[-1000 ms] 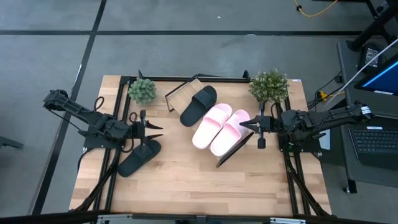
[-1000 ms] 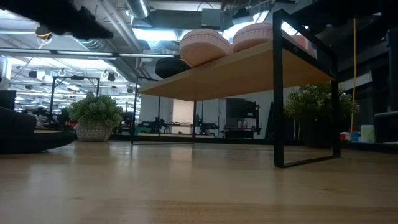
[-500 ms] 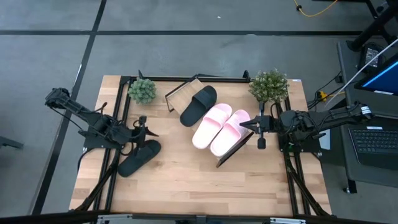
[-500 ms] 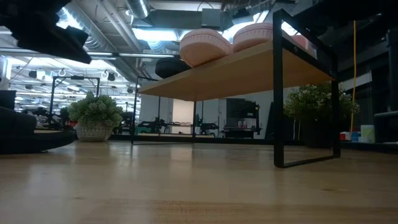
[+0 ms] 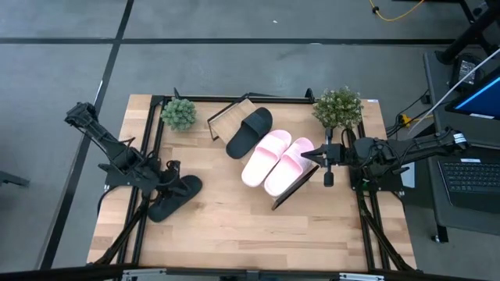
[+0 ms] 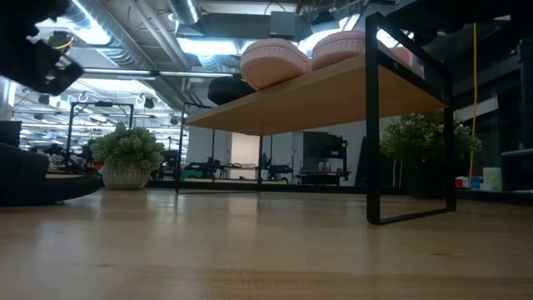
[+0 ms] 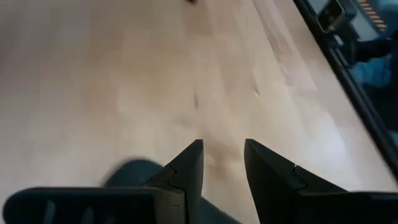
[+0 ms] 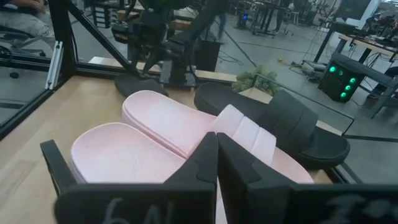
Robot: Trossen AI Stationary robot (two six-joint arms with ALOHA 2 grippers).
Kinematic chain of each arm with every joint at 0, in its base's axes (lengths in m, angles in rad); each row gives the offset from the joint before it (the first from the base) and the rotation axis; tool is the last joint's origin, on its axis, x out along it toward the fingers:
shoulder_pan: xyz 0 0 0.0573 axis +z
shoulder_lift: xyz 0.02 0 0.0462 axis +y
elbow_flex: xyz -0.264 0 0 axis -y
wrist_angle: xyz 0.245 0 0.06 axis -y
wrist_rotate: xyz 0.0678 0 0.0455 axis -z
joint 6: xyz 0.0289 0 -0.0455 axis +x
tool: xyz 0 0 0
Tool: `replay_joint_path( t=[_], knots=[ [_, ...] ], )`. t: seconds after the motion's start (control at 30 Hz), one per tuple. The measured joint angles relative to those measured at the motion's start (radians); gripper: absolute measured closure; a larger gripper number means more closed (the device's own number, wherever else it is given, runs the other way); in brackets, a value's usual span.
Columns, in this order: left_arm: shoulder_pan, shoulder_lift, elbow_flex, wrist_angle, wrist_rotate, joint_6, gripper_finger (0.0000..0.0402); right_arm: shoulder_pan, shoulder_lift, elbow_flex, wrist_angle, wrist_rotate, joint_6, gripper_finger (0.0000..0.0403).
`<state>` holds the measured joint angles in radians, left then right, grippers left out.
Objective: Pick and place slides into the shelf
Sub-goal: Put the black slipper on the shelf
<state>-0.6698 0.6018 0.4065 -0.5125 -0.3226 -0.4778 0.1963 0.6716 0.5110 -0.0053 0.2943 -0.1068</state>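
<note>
Three slides on the shelf (image 5: pixel 226 115): black one (image 5: pixel 250 131), pink pair (image 5: pixel 277 160). Fourth, a black slide (image 5: pixel 176 197), flat on the desk (image 5: pixel 234 226) at the left. Left gripper (image 5: pixel 170 176) poised over it, fingers (image 7: pixel 186 171) parted, nothing between. Right gripper (image 5: pixel 316 157) waiting at the pink pair, fingers pressed together, empty. Likely light, soft foam, slightly yielding; best taken by the wide strap or a side edge of the sole. Small plant (image 5: pixel 179 113) and shelf frame close by; larger plant (image 5: pixel 338 108) far right.
</note>
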Motion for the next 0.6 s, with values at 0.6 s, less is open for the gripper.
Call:
replay_joint_path(
  t=[0.6],
  knots=[
    [-0.027,0.033,0.088,-0.274,0.308,-0.74,0.0294,0.0,0.0,0.0,-0.01,0.0,-0.005,0.0397]
  ],
)
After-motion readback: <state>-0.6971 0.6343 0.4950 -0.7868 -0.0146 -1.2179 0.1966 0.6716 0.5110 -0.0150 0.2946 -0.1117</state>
